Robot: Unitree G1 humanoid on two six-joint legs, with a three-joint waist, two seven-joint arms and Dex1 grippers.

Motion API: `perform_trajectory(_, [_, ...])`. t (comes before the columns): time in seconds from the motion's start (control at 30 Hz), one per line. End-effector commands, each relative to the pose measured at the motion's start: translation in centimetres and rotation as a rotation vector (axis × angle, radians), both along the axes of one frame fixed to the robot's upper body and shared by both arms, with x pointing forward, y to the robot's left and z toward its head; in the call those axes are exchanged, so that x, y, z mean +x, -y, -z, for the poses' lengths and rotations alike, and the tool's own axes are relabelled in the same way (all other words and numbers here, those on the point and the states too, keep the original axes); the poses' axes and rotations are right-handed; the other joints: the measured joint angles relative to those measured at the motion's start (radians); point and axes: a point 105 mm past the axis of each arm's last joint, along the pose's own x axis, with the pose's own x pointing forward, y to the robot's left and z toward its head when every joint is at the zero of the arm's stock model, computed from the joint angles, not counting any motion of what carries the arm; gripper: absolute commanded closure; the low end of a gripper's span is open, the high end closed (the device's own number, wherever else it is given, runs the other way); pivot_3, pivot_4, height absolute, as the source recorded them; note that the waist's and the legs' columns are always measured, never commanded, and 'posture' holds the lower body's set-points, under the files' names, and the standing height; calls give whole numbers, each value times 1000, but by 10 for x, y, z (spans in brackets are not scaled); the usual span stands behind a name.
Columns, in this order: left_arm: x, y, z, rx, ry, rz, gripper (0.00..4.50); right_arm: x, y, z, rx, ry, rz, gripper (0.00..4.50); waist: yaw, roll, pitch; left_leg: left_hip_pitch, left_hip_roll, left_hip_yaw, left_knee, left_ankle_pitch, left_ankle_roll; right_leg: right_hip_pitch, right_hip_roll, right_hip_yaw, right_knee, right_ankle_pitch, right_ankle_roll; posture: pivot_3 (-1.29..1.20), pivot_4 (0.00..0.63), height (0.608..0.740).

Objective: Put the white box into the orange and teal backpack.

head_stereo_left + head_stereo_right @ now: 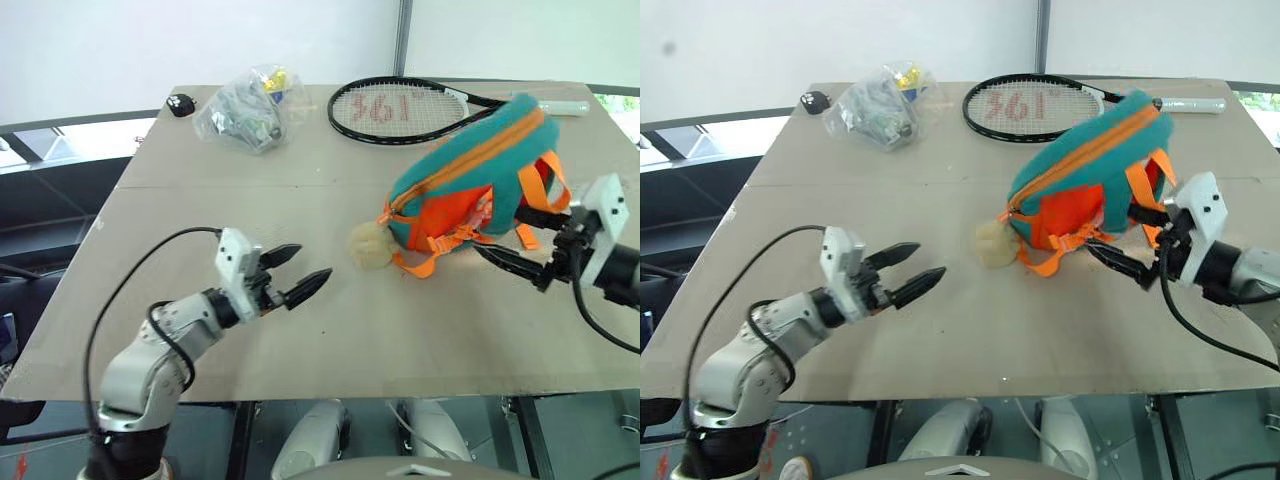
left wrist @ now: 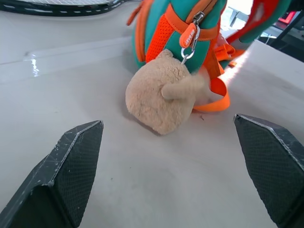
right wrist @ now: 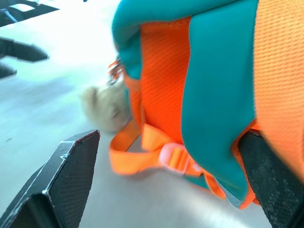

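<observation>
Contents of orange and teal backpack not visible; zipper line appears closed. Small items inside clear plastic bag too small to identify. Small dark object at table's far left corner indeterminate. Racket grip partly hidden behind backpack. Backpack cut off at frame edges in both wrist views.

Seen from the head, looking forward and down over a table, both eye views nearly alike, taking in a backpack, a racket and a plastic bag. Seen low and close from the left wrist, facing the backpack's plush toy. Seen closer from the right wrist, pressed near the backpack's side; plush toy shared by both wrist views.
</observation>
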Motion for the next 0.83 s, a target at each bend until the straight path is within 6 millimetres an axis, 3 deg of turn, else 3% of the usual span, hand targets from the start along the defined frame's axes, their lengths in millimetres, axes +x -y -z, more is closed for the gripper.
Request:
perform_trajectory(0.03, [-11, -22, -3, 60, 28, -54, 0, -17, 13, 8, -74, -4, -2, 68, 6, 0, 0, 1, 0, 0, -1, 0, 0, 1, 0, 0, -1, 0, 0, 0, 150, 739])
perform_trajectory(0.17, [-24, -42, 8, 106, -8, -98, 0, -28, 34, 25, -105, -52, 77, 68, 11, 0, 1, 1, 0, 0, 0, 0, 0, 3, 0, -1, -2, 0, 0, 0, 150, 739])
perform_trajectory(0.3, [-30, -48, 12, 111, -26, -109, 0, -36, 50, 37, -115, -97, 124, 68, 12, 0, 1, 2, 0, 0, 1, -1, 0, 5, 0, -1, -3, 0, 0, 0, 150, 739])
perform_trajectory(0.47, [-32, -45, 15, 105, -34, -101, 0, -39, 55, 37, -89, -92, 132, 68, 12, 1, 1, 2, 0, 0, 1, -1, 0, 5, 0, -1, -4, 0, 0, 0, 150, 739])
perform_trajectory(0.6, [-32, -45, 15, 101, -36, -101, 0, -47, 62, 50, -137, -131, 138, 68, 17, 1, 1, 2, 1, 0, 0, -1, 0, 5, 0, -2, -4, 0, 0, 0, 150, 739])
perform_trajectory(0.83, [-32, -46, 16, 94, -42, -106, 0, -48, 67, 56, -122, -126, 165, 68, 20, 1, 1, 2, 1, 0, 0, -1, 1, 6, 0, -2, -6, 0, 0, 0, 150, 739])
